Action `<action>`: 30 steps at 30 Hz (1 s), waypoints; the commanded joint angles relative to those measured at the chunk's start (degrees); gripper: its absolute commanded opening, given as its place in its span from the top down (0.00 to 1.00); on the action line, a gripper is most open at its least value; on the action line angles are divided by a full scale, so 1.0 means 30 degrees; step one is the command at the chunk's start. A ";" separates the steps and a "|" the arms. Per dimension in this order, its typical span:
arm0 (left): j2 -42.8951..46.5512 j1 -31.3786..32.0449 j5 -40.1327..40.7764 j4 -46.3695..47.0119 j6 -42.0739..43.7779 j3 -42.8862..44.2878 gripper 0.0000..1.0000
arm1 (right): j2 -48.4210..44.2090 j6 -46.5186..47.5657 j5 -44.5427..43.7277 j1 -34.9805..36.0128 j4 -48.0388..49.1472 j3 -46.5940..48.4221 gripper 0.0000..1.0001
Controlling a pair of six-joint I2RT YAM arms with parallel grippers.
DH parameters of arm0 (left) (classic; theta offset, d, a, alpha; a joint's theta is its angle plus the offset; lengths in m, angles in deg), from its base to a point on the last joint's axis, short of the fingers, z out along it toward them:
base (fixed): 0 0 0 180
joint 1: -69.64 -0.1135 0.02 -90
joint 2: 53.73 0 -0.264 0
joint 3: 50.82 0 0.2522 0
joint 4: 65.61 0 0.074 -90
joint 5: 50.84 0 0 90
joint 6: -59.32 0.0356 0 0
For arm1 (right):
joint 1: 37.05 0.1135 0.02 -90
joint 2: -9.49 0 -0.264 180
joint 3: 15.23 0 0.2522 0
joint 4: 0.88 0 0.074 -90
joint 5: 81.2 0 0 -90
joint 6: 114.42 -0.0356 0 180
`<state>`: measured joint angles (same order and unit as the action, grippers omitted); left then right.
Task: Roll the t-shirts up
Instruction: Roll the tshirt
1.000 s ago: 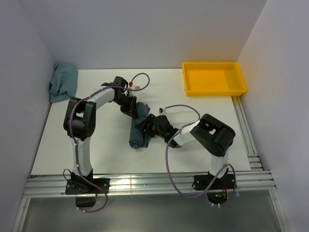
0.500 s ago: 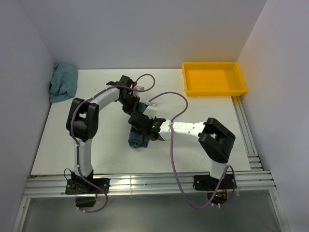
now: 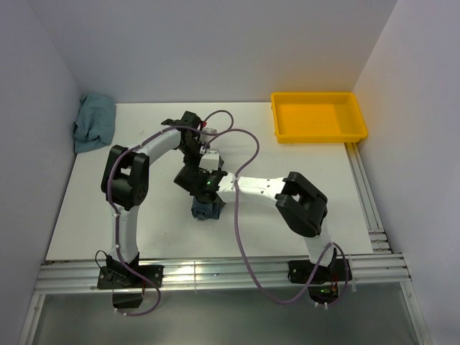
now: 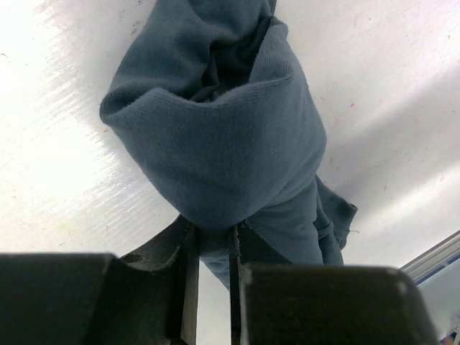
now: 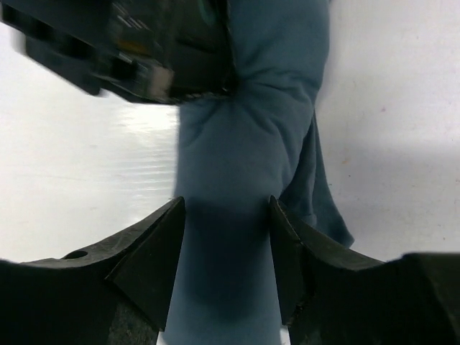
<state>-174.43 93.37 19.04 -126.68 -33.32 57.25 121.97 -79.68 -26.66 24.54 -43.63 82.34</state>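
Straddling the t-shirt (image 5: 248, 144), right hand (image 5: 224, 215).

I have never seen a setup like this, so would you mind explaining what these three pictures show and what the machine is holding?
These are two robot arms bolted to the near edge of a white table. The wide picture comes from a fixed camera above and behind them, with the left arm on the left and the right arm on the right. The other two pictures come from small cameras on the wrists, each looking along its own gripper. On the table lie a dark blue t-shirt rolled into a sausage, a bunched teal cloth in the far left corner and an empty yellow tray at the far right. The left gripper pinches fabric partway along the roll. The right gripper straddles the roll with its jaws wide; whether it squeezes, I cannot tell.
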 commanded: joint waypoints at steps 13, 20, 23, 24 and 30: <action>-0.0606 -0.0086 0.0732 -0.0694 0.0673 0.1844 0.43 | 0.0387 -0.0621 -0.0164 0.0069 0.0253 -0.1537 0.71; 0.0623 -0.0875 -0.1640 -0.0812 0.1931 0.2492 0.19 | -0.1370 -0.1118 0.2560 -0.0925 0.4181 -0.5227 0.72; 0.0801 -0.1140 -0.2430 -0.0784 0.2224 0.2259 0.18 | -0.2162 -0.1265 0.3932 -0.1336 0.6173 -0.6898 0.72; 0.0859 -0.1199 -0.2637 -0.0725 0.2284 0.1909 0.18 | -0.2483 -0.1353 0.4230 -0.1628 0.7048 -0.7685 0.72; 0.0918 -0.1756 -0.5241 0.0387 0.2870 -0.0140 0.18 | -0.3334 -0.1880 0.6104 -0.2596 0.9513 -1.0090 0.72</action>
<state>-174.50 88.89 9.97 -127.91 -26.91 59.52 112.14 -84.62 -12.72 18.44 -15.00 56.53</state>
